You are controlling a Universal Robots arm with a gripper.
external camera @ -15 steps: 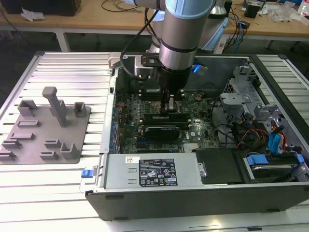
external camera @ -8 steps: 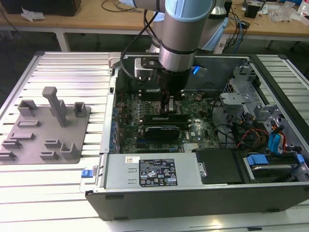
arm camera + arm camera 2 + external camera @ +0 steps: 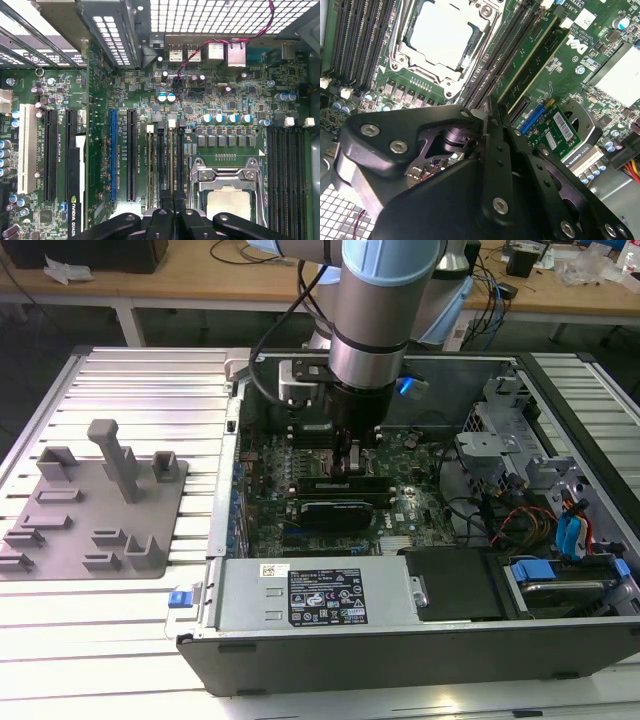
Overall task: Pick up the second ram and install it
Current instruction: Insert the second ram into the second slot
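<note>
My gripper (image 3: 350, 455) is down inside the open computer case, just above the motherboard beside the processor socket (image 3: 445, 35). Its black fingers (image 3: 495, 150) are shut together with nothing between them. In the first wrist view the gripper (image 3: 172, 207) hangs over the memory slots (image 3: 165, 160) next to the socket (image 3: 227, 197). Two thin dark green ram sticks stand edge-up side by side in slots. The one nearer my fingertips (image 3: 527, 55) looks like the second ram; the other (image 3: 542, 67) is just beyond it. I cannot tell whether my fingertips touch it.
A grey fixture tray (image 3: 95, 510) with upright posts lies on the slatted table at the exterior view's left. A wide black card (image 3: 335, 510) sits in the board in front of the gripper. Drive cages and cables (image 3: 520, 490) crowd the case's right side.
</note>
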